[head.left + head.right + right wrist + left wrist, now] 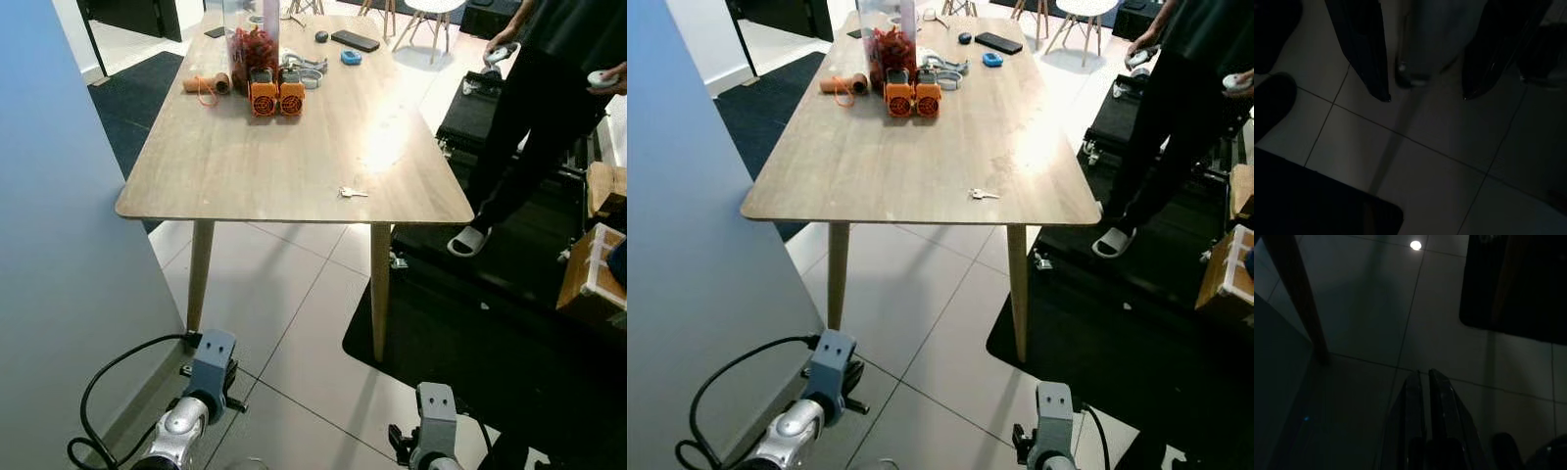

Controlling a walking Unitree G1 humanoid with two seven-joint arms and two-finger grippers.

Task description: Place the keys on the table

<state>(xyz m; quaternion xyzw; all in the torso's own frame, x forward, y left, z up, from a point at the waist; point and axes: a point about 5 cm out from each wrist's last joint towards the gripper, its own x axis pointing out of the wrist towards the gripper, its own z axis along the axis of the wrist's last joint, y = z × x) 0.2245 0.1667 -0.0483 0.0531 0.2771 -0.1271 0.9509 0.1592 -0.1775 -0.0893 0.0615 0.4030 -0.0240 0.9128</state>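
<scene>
Pale floor tiles run beneath a long wooden table with a blue-grey wall panel beside it. On that table, near its closest edge and toward the corner above the right-hand front leg, lie the keys, flat on the wood and apart from everything else (small and silvery, their detail too fine to make out). Farther back along the table stand two orange objects side by side, with a clear container of red pieces just behind them, a roll with an orange cord to one side, and a dark phone near the far end. Beside the table's right edge a person in dark clothes stands on a black mat. Below the table's near edge both arms hang over the floor. The left gripper has its fingers pressed almost together, holding nothing. The right gripper has its fingers spread wide, holding nothing.
</scene>
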